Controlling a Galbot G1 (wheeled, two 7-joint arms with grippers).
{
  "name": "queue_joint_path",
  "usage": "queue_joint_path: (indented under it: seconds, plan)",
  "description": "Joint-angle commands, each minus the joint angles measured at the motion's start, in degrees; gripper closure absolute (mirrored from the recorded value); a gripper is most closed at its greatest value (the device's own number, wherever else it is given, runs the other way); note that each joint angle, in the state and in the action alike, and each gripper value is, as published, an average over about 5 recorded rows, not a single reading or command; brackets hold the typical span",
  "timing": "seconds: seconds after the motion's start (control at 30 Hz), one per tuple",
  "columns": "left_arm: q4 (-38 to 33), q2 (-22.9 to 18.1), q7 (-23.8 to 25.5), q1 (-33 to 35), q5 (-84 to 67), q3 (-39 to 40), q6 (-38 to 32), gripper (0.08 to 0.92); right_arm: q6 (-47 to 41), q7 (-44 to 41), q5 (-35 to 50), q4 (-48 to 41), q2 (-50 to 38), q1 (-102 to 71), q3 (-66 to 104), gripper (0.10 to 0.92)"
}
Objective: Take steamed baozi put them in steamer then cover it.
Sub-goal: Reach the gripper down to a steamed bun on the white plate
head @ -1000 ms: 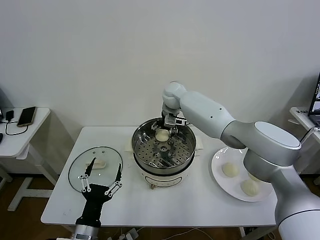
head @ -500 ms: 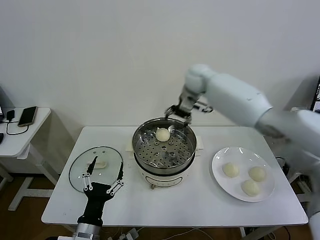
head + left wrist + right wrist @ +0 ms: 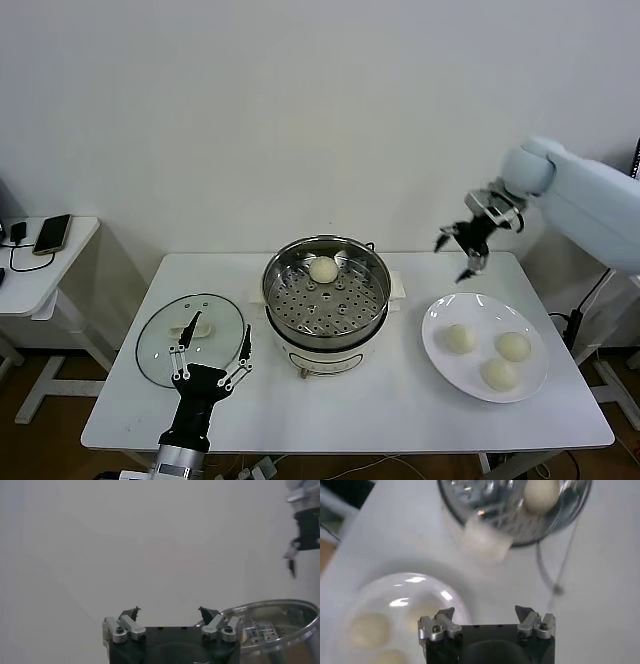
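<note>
Right gripper (image 3: 467, 243), jaws apart and empty at two o'clock of the steamer (image 3: 326, 292), is best lowered squarely over a steamed baozi (image 3: 460, 339) on the plate (image 3: 438, 364) at four o'clock.

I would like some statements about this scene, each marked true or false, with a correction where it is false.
1. One baozi lies inside the steamer. True.
2. The cover sits on top of the steamer. False: it lies flat on the table, on the robot's left of the steamer.
3. Three buns are on the white plate. True.
4. The right gripper holds a bun. False: it is open and empty, in the air above the table between the steamer and the plate.
5. The left gripper is open, at the near edge of the cover. True.
</note>
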Motion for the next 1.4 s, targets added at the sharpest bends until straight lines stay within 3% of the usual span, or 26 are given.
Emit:
queue_joint_path:
  seconds: [0.03,1.03,1.4]
  plan:
    - [-0.1,-0.1,0.0,0.1,0.1,0.0,0.2,0.177,-6.7,2.5,0.4,-2.2,-4.1,-10.3,0.9,0.203]
    - [0.0,-0.2,-0.2,0.2,-1.1,-1.0,0.2,0.177,-3.6,7.7,-5.5,-10.2,4.6,-18.9,7.0,0.205]
    - [-0.1,0.1,-0.2,-0.4,-1.3,-0.9,0.5,0.177,-3.5,5.7,-5.6,-3.4,2.0,-11.2,4.1,0.365]
